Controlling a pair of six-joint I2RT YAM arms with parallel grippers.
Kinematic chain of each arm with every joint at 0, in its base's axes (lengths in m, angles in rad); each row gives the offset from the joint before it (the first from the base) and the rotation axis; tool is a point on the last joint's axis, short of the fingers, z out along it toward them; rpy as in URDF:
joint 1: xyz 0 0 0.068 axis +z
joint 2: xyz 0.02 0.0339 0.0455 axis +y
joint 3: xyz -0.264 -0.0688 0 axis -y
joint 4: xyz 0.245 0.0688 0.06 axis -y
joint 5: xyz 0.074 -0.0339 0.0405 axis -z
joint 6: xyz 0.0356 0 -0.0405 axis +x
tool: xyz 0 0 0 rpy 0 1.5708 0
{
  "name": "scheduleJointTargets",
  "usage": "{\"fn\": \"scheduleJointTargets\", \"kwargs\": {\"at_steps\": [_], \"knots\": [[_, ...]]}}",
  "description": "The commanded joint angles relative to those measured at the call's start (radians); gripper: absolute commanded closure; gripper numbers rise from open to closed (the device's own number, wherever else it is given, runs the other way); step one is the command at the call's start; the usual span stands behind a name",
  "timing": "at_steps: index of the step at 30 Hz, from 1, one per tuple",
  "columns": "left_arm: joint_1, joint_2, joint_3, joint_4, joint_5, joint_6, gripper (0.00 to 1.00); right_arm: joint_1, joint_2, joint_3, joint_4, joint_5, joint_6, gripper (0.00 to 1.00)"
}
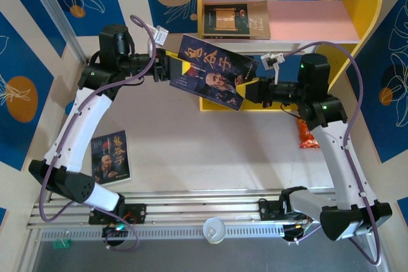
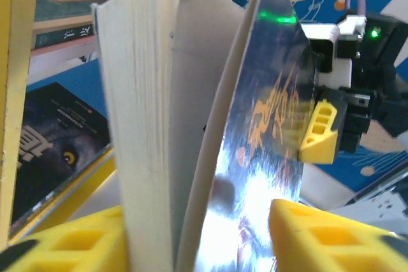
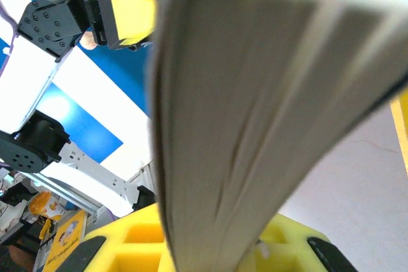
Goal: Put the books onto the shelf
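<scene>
Two arms share one book [image 1: 213, 71] at centre frame, held clear of the worktop [image 1: 210, 151] just in front of the shelf [image 1: 364, 4]. The left fingers [image 2: 70, 240] are closing on its left edge and the right fingers [image 2: 319, 128] pinch its right edge, while the pages fan loosely in both wrist views. A brown book [image 1: 233, 20] lies flat on the pink top board. A wolf book [image 2: 51, 151] rests on the lower tier. Another bearded-man book [image 1: 110, 156] lies on the worktop, lower left, with an orange packet [image 1: 307, 135] at right.
</scene>
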Motion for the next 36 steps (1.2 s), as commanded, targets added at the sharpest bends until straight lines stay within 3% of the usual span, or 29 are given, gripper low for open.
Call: {"fn": "scheduleJointTargets", "kwargs": {"at_steps": [1, 7, 13, 19, 24, 31, 36], "knots": [[0.008, -0.02, -0.013, 0.065, 0.06, -0.012, 0.61, 0.003, 0.002, 0.041, -0.002, -0.021, -0.023, 0.93], [0.008, -0.041, -0.054, 0.134, 0.082, -0.043, 0.8, 0.002, 0.012, 0.051, 0.013, -0.01, 0.001, 0.9], [0.008, -0.098, -0.155, 0.299, 0.053, -0.126, 0.98, 0.003, 0.011, 0.038, 0.05, 0.048, 0.052, 0.76], [0.008, -0.2, -0.314, 0.617, -0.042, -0.338, 1.0, 0.003, -0.008, -0.017, 0.127, 0.166, 0.149, 0.66], [0.007, -0.261, -0.395, 0.751, -0.163, -0.453, 1.0, 0.001, -0.042, -0.068, 0.199, 0.27, 0.233, 0.53], [0.005, -0.275, -0.439, 0.907, -0.154, -0.544, 1.0, -0.005, -0.056, -0.098, 0.274, 0.325, 0.307, 0.36], [0.003, -0.254, -0.456, 0.998, -0.135, -0.602, 1.0, -0.004, -0.043, -0.103, 0.327, 0.31, 0.339, 0.35]]}}
